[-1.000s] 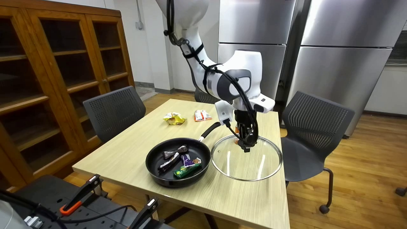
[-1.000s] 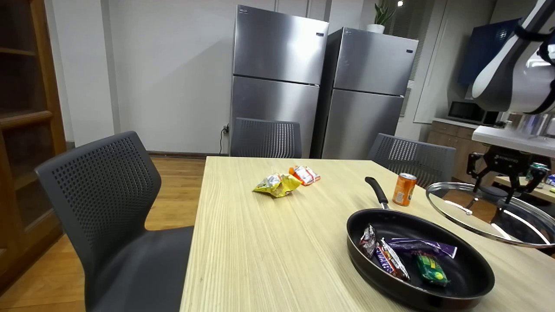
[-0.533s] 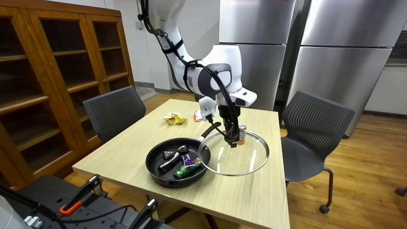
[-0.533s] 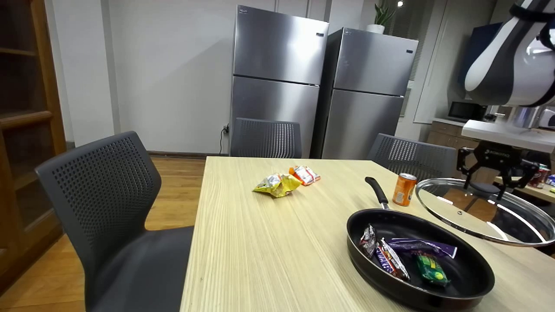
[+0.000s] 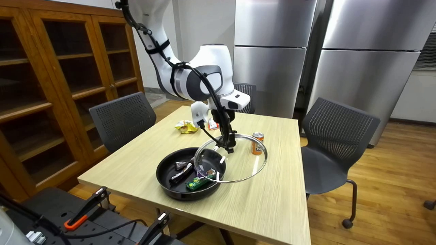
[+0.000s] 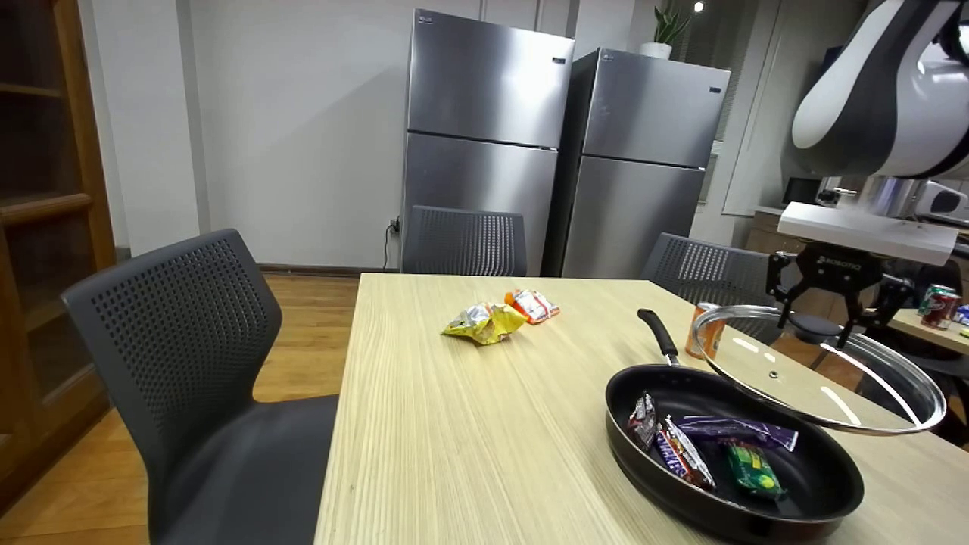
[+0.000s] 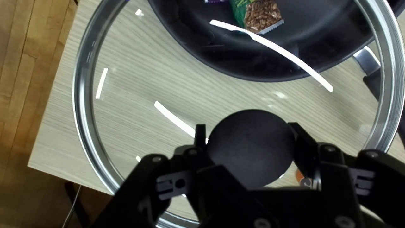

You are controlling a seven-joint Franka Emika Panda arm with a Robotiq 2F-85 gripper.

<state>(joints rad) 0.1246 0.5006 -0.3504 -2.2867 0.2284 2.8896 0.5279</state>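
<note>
Wrist view: close, downward; table (image 6: 484,409) in both exterior views.

Glass lid (image 5: 238,161) carried in jaws toward frying pan (image 5: 170,164), pan now partly overlapped in both exterior views

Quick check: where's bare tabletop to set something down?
Widest: in an exterior view, the table between pan, yellow packet and nearest chair. In the wrist view, the table corner outside the lid is bare too. Crowded: around pan handle and orange can, by the lid the hand holds.
</note>
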